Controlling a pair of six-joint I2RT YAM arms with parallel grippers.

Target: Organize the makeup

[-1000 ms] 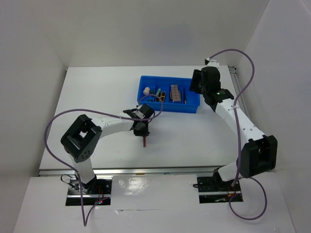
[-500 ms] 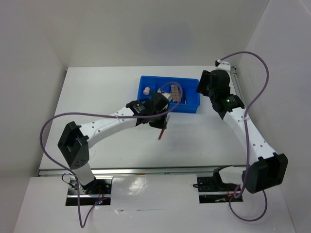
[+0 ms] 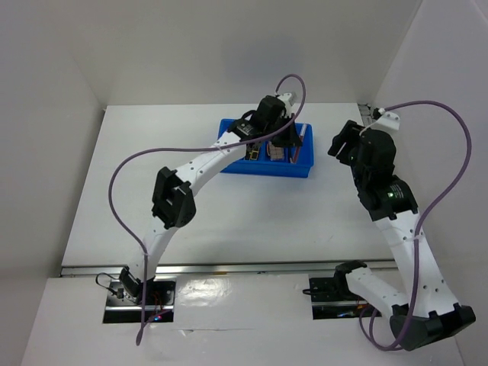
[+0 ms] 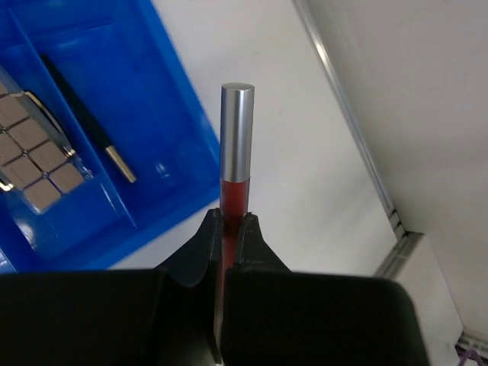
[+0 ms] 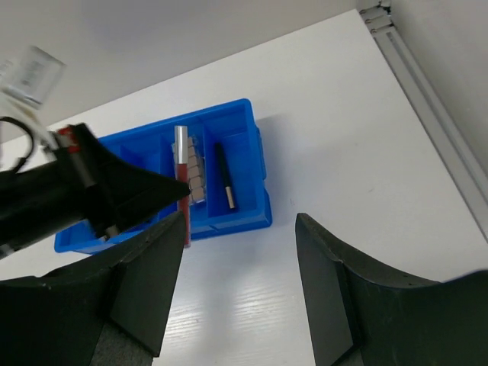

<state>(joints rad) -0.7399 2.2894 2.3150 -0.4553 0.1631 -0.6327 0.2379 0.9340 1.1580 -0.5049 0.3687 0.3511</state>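
Note:
My left gripper (image 4: 231, 225) is shut on a red tube with a silver cap (image 4: 236, 145) and holds it above the right end of the blue bin (image 4: 152, 91). In the top view this gripper (image 3: 288, 137) reaches over the bin (image 3: 267, 169). The bin's right compartment holds a thin black pencil (image 4: 84, 114). Next to that lies a palette of brownish squares (image 4: 34, 164). My right gripper (image 5: 240, 229) is open and empty, raised above the table right of the bin (image 5: 255, 175). It sees the red tube (image 5: 181, 164) and the pencil (image 5: 223, 187).
A metal rail (image 5: 427, 91) runs along the table's right edge, close to the bin. White walls stand behind and to the right. The left arm's purple cable (image 3: 293, 84) arcs above the bin.
My left arm has swung from the table's middle out to the bin's right end, carrying the red tube. My right arm has drawn back to the right, away from the bin.

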